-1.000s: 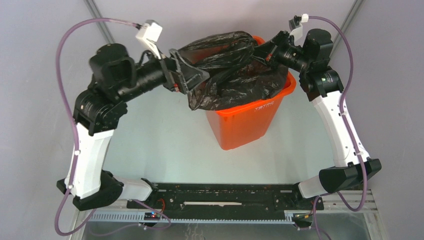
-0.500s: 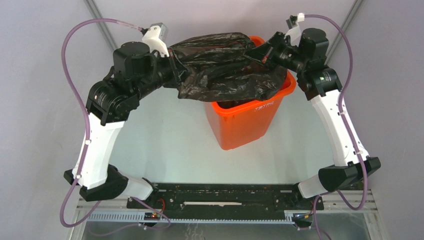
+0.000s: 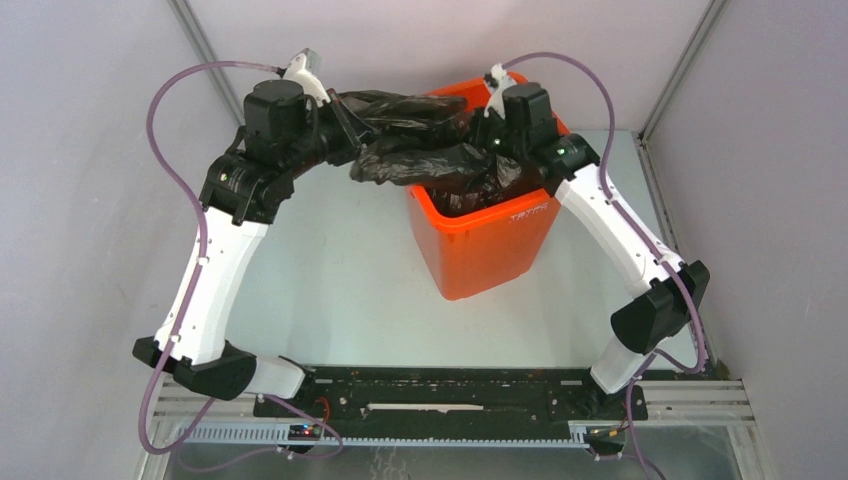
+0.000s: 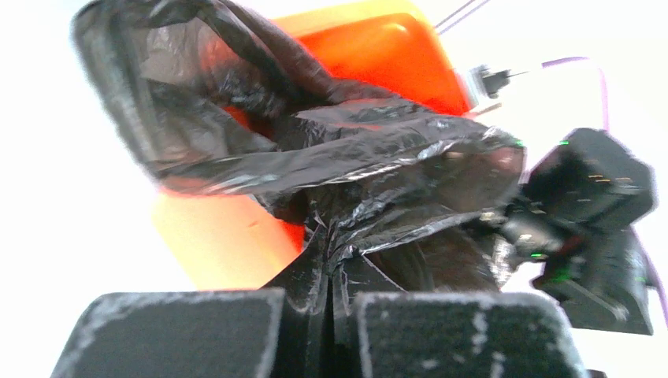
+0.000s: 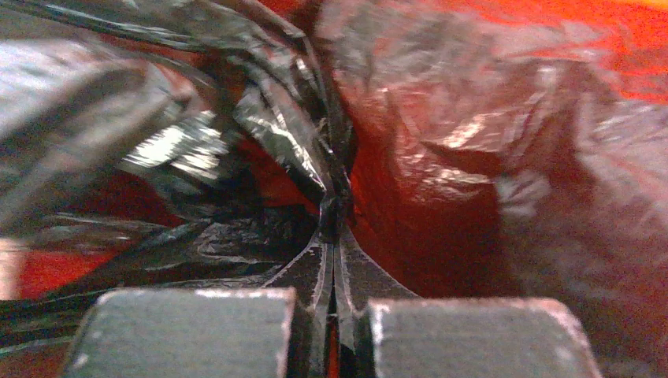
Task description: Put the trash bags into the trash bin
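A black trash bag point(image 3: 415, 165) is draped over the rim of the orange trash bin point(image 3: 490, 255), partly inside. It is pinched by the left gripper point(image 4: 329, 307) and the right gripper point(image 5: 335, 303), both clamped on film. If stretched between them, the film could be torn or left hanging outside. Film inside the bin is shown by the top view and the right wrist view.

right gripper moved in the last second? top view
Yes. The right gripper moved down and somewhat left over the trash bin, jaws shut on the trash bag.
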`<act>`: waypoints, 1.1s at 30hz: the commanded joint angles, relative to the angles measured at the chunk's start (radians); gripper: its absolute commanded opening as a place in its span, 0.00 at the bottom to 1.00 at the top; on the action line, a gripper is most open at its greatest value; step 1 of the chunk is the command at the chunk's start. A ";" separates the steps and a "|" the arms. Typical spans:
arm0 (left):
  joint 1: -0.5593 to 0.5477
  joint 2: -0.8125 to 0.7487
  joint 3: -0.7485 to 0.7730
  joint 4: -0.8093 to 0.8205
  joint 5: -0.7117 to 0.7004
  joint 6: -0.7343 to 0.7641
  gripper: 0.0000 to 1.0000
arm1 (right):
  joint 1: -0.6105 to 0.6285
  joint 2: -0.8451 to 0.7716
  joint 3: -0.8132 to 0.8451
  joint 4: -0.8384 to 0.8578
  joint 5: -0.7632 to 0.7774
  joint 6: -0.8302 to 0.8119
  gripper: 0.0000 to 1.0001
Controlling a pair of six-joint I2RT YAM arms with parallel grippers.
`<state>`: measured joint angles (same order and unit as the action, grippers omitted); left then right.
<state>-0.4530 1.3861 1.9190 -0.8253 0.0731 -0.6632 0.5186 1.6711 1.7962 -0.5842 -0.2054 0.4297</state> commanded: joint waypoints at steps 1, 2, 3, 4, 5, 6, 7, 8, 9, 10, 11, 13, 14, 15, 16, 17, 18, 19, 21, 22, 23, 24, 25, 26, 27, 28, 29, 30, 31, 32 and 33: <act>-0.042 -0.021 -0.023 0.182 0.112 -0.079 0.00 | -0.029 -0.094 -0.060 0.057 0.089 -0.089 0.00; -0.050 -0.017 -0.009 0.199 0.114 -0.087 0.00 | -0.042 -0.093 -0.042 0.037 0.090 -0.094 0.00; -0.056 -0.008 0.010 0.216 0.120 -0.095 0.00 | -0.055 -0.091 -0.017 0.011 0.087 -0.097 0.00; -0.060 0.002 0.036 0.227 0.124 -0.104 0.00 | -0.068 -0.088 0.016 -0.020 0.078 -0.094 0.00; -0.065 0.013 0.061 0.239 0.133 -0.111 0.00 | -0.083 -0.086 0.058 -0.051 0.062 -0.085 0.00; -0.069 0.028 0.089 0.257 0.139 -0.115 0.00 | -0.096 -0.085 0.100 -0.083 0.045 -0.072 0.00; -0.074 0.039 0.110 0.266 0.139 -0.115 0.00 | -0.110 -0.084 0.145 -0.111 0.024 -0.059 0.00; -0.080 0.048 0.125 0.274 0.139 -0.118 0.00 | -0.123 -0.081 0.192 -0.144 0.000 -0.041 0.00; -0.081 0.052 0.131 0.279 0.129 -0.124 0.00 | -0.142 -0.077 0.241 -0.179 -0.022 -0.024 0.00; -0.082 0.052 0.126 0.279 0.111 -0.131 0.00 | -0.160 -0.076 0.283 -0.211 -0.045 -0.008 0.00; -0.081 0.040 0.109 0.279 0.082 -0.137 0.00 | -0.182 -0.078 0.314 -0.238 -0.069 0.014 0.00; -0.074 0.001 0.043 0.299 0.029 -0.145 0.00 | -0.244 -0.096 0.336 -0.259 -0.148 0.065 0.00; -0.062 -0.026 -0.006 0.320 0.018 -0.157 0.00 | -0.280 -0.108 0.328 -0.258 -0.195 0.093 0.00; -0.046 -0.055 -0.059 0.345 0.019 -0.173 0.00 | -0.320 -0.120 0.317 -0.255 -0.253 0.121 0.00; -0.025 -0.084 -0.117 0.377 0.035 -0.197 0.00 | -0.357 -0.128 0.309 -0.254 -0.316 0.149 0.00; -0.006 -0.107 -0.166 0.407 0.060 -0.221 0.00 | -0.390 -0.133 0.307 -0.262 -0.376 0.175 0.00; 0.010 -0.128 -0.208 0.431 0.084 -0.239 0.00 | -0.419 -0.138 0.307 -0.274 -0.432 0.200 0.00; 0.018 -0.144 -0.236 0.446 0.103 -0.248 0.00 | -0.437 -0.147 0.306 -0.290 -0.472 0.221 0.00; 0.019 -0.163 -0.264 0.458 0.134 -0.252 0.00 | -0.445 -0.175 0.292 -0.312 -0.522 0.251 0.00; 0.019 -0.168 -0.274 0.465 0.155 -0.264 0.00 | -0.431 -0.197 0.271 -0.312 -0.525 0.258 0.00; 0.019 -0.172 -0.287 0.475 0.181 -0.280 0.00 | -0.402 -0.224 0.240 -0.312 -0.498 0.256 0.00; 0.018 -0.176 -0.306 0.488 0.198 -0.300 0.00 | -0.364 -0.251 0.208 -0.319 -0.445 0.247 0.00; 0.015 -0.178 -0.317 0.500 0.213 -0.315 0.00 | -0.318 -0.278 0.174 -0.331 -0.369 0.233 0.00; 0.012 -0.180 -0.326 0.506 0.219 -0.325 0.00 | -0.271 -0.306 0.137 -0.347 -0.267 0.229 0.00; 0.009 -0.182 -0.330 0.508 0.221 -0.329 0.00 | -0.223 -0.334 0.090 -0.343 -0.174 0.224 0.00; 0.007 -0.185 -0.333 0.508 0.217 -0.328 0.00 | -0.161 -0.372 0.035 -0.329 -0.077 0.222 0.00; 0.007 -0.186 -0.335 0.508 0.214 -0.329 0.00 | -0.121 -0.394 -0.024 -0.312 0.015 0.219 0.00; 0.007 -0.187 -0.336 0.507 0.214 -0.329 0.00 | -0.086 -0.408 -0.063 -0.288 0.091 0.216 0.00; 0.007 -0.186 -0.336 0.506 0.214 -0.329 0.00 | -0.058 -0.414 -0.090 -0.271 0.150 0.209 0.00; 0.007 -0.183 -0.337 0.505 0.218 -0.331 0.00 | -0.037 -0.409 -0.101 -0.265 0.194 0.201 0.00; 0.007 -0.180 -0.338 0.505 0.223 -0.334 0.00 | -0.020 -0.394 -0.098 -0.264 0.250 0.189 0.00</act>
<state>-0.4427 1.2297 1.5909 -0.3714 0.2604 -0.9703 0.4381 1.2919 1.7306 -0.8940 -0.2798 0.6411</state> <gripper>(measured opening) 0.008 0.006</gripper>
